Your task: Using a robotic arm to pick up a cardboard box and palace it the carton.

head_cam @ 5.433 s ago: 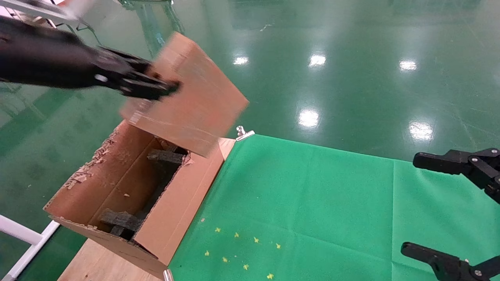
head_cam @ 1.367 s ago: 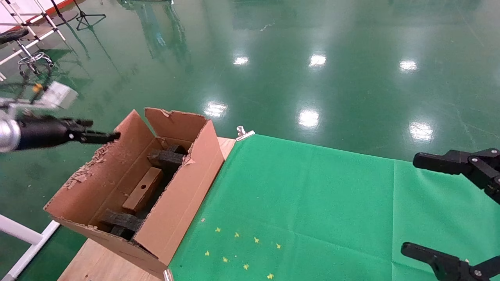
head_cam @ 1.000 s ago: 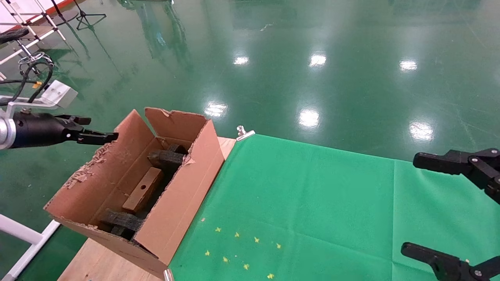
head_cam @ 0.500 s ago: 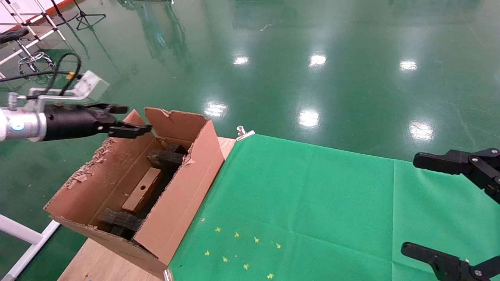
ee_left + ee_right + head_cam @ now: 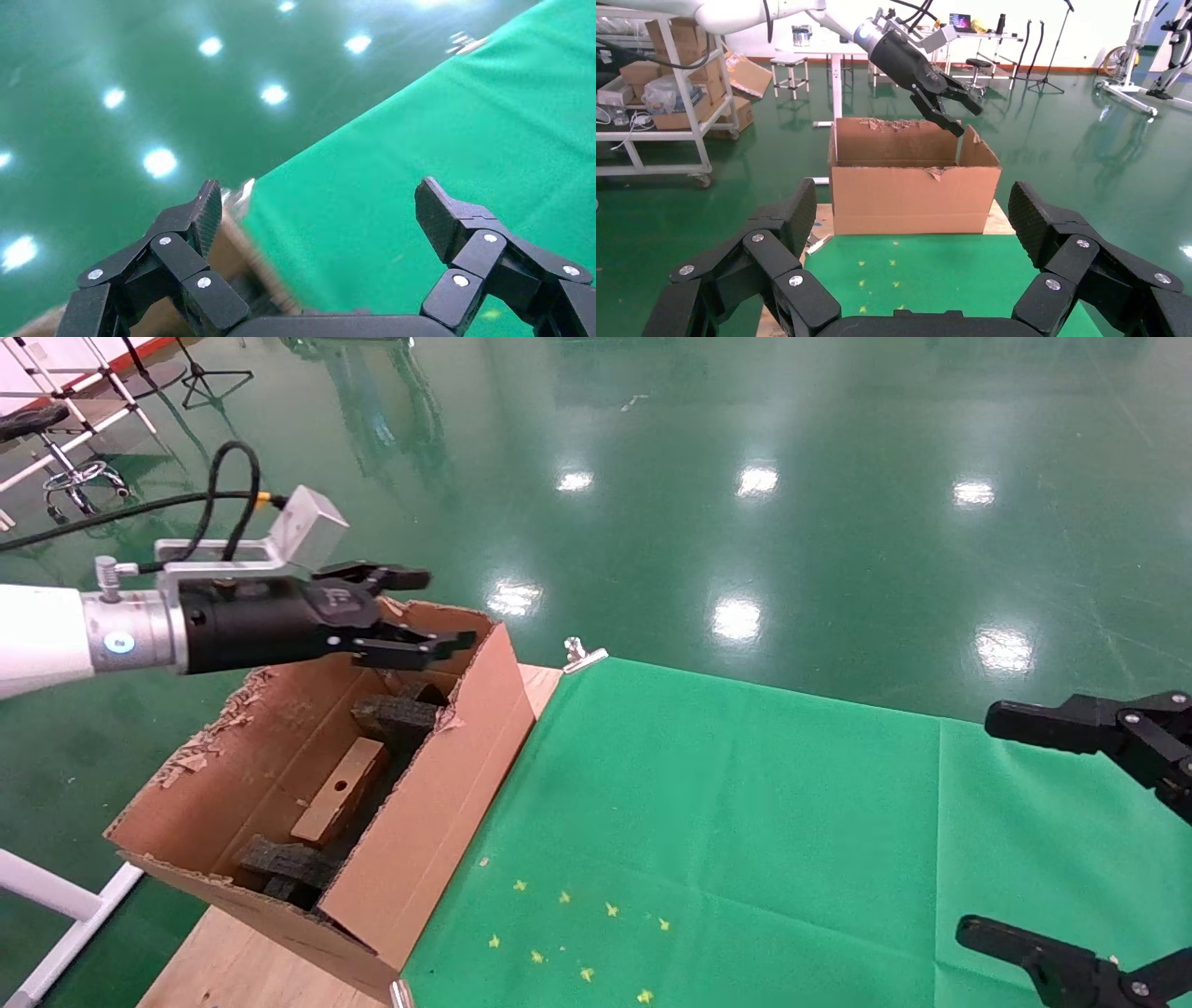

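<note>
The slim reddish-brown cardboard box (image 5: pixel 340 791) lies on edge inside the long light-brown carton (image 5: pixel 438 822), its small round hole facing up. My left gripper (image 5: pixel 438 610), on the white arm with the silver ring, hovers open and empty above the carton's far end. In the left wrist view my left gripper (image 5: pixel 320 210) is spread wide over the green cloth. My right gripper (image 5: pixel 1001 826) is parked open at the table's right edge. In the right wrist view my right gripper (image 5: pixel 914 206) faces the carton (image 5: pixel 912 196), with the left gripper (image 5: pixel 954 112) above it.
Black foam blocks (image 5: pixel 396 714) lie in the carton beside the box. A green cloth (image 5: pixel 745 822) with small yellow marks (image 5: pixel 568 933) covers the table. A silver clip (image 5: pixel 582 656) holds its far corner. A white rail (image 5: pixel 56 905) runs at lower left.
My left arm has swung to the right, from beside the carton's left wall to above its far end, open and empty. The slim box stays in the carton. The right arm has not moved.
</note>
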{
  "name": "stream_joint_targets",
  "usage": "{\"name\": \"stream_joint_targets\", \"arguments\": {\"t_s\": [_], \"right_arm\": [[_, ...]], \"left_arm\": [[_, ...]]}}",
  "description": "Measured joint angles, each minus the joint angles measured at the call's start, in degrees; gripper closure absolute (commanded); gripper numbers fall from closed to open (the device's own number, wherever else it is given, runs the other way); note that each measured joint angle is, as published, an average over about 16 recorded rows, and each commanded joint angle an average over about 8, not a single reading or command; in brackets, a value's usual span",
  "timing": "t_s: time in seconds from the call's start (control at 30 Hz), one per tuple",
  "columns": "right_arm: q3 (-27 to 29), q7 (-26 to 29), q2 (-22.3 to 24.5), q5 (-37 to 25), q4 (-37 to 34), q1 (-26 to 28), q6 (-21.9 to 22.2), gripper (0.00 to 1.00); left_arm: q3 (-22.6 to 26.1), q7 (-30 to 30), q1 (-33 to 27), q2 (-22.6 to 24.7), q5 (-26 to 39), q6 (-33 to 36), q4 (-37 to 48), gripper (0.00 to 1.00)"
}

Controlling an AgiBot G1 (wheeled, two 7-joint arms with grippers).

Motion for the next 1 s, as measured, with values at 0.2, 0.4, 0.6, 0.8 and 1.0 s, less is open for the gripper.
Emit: {"name": "stream_joint_targets", "arguments": {"t_s": [0.2, 0.4, 0.6, 0.8, 1.0], "right_arm": [[0.0, 0.0, 0.0, 0.0, 0.0, 0.0, 0.0, 0.00], [0.0, 0.0, 0.0, 0.0, 0.0, 0.0, 0.0, 0.00], [0.0, 0.0, 0.0, 0.0, 0.0, 0.0, 0.0, 0.00], [0.0, 0.0, 0.0, 0.0, 0.0, 0.0, 0.0, 0.00], [0.0, 0.0, 0.0, 0.0, 0.0, 0.0, 0.0, 0.00]], "left_arm": [[-2.5, 0.0, 4.1, 0.3, -4.6, 2.2, -6.1, 0.00], [-5.1, -0.1, 8.2, 0.7, -9.2, 4.3, -12.3, 0.00], [-7.8, -0.1, 12.5, 1.1, -14.1, 6.6, -18.7, 0.00], [-10.6, -0.2, 17.0, 1.4, -19.1, 9.0, -25.4, 0.00], [-13.2, -0.2, 21.1, 1.8, -23.8, 11.2, -31.7, 0.00]]}}
